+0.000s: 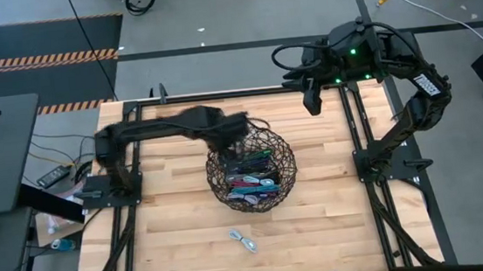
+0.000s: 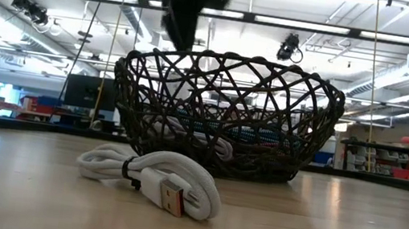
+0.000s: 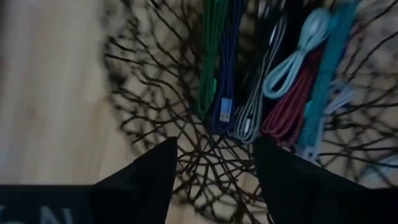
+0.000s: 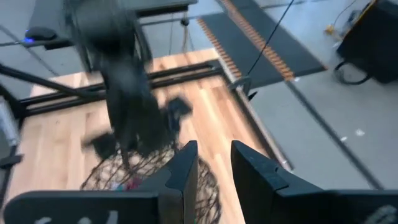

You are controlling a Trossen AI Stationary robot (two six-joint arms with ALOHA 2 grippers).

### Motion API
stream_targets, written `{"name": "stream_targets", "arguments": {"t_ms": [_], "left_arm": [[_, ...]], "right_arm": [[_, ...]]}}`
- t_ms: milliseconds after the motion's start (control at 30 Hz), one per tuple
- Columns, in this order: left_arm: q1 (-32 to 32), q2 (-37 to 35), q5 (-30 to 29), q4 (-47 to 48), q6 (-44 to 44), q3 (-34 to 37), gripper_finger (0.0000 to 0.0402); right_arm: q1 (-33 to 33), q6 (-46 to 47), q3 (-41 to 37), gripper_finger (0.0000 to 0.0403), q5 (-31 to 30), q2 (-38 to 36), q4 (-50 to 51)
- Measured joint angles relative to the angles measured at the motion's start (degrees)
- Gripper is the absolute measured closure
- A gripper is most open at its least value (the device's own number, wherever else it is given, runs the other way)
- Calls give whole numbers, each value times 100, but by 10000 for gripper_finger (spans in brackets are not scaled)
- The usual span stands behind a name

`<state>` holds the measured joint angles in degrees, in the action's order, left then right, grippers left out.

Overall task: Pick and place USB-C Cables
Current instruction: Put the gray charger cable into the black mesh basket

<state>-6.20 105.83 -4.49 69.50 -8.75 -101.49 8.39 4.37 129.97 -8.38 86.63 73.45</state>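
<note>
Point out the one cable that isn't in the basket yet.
The silvery light blue cable: it lies alone on the bare table, while the rest are piled inside the wire basket.

Coloured USB-C cables [image 1: 252, 177] heaped in wire basket [image 1: 220, 186]; pale bundle [image 1: 244, 240] (folded) alone on table.

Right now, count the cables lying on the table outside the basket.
1: a pale cable lies on the table in front of the basket. The other cables are inside the basket, partly hidden.
</note>
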Motion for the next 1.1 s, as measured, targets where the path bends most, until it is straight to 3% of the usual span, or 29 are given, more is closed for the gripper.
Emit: {"name": "stream_targets", "arguments": {"t_ms": [167, 367, 600, 900, 1100], "left_arm": [[311, -1013, -316, -27, -346, -9, 191], [1081, -1954, -1529, 25, -621, -7, 191], [1816, -2543, -2634, 133, -1353, -7, 191], [2186, -2693, -3003, 369, -1435, 0, 191], [2226, -2685, -2999, 420, -1300, 0, 191]], "right_arm": [[-151, 208, 0, 300, 99, 1, 405], [-740, 493, -100, 305, 99, 130, 449], [-1588, 1282, -747, 309, 56, 375, 349], [-2526, 2876, -2354, 308, 48, 888, -672], [-2958, 3771, -2767, 306, 53, 1479, -1580]]}}
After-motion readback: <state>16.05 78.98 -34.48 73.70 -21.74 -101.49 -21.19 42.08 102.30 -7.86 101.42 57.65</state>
